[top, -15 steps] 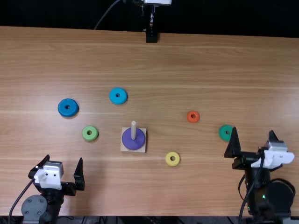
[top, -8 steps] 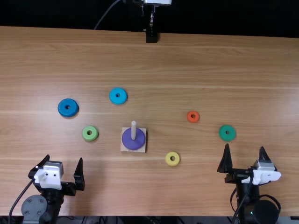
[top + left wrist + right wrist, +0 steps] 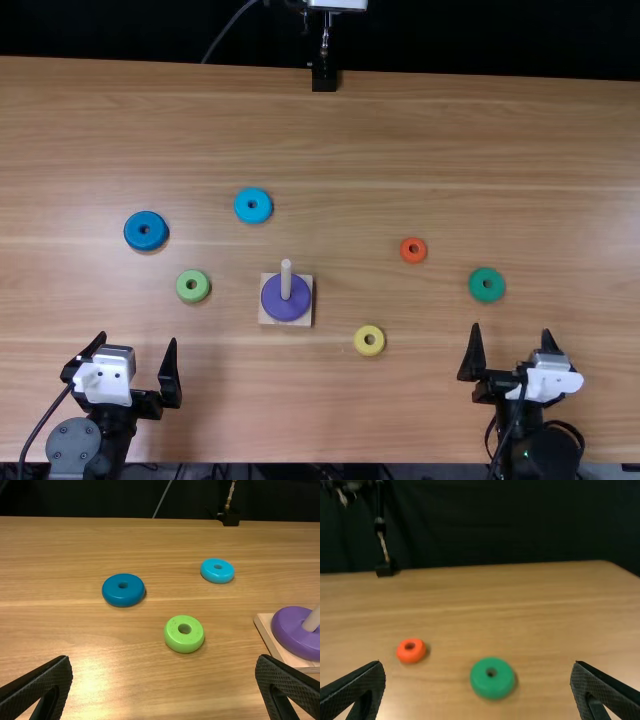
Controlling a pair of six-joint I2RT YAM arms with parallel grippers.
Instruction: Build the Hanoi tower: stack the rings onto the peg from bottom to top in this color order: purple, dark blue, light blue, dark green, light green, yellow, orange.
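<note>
My left gripper [image 3: 139, 372] stands open at the near left, and my right gripper [image 3: 513, 353] open at the near right, below the dark green ring [image 3: 487, 285]. The purple ring [image 3: 285, 298] lies around the peg [image 3: 286, 280] on its square base [image 3: 287, 325]. Loose on the table are the dark blue ring [image 3: 146, 231], light blue ring [image 3: 253, 205], light green ring [image 3: 193, 286], yellow ring [image 3: 369, 341] and orange ring [image 3: 413, 250]. In the left wrist view the left gripper [image 3: 164, 667] is empty; so is the right gripper [image 3: 477, 672] in the right wrist view.
The wooden table [image 3: 400, 130] has a dark curtain [image 3: 520, 525] behind its far edge. A black mount [image 3: 324, 78] stands at that far edge, near the middle.
My right gripper has moved left and back toward the near edge, away from the dark green ring, which is now uncovered. The left arm and the rings have stayed still.
</note>
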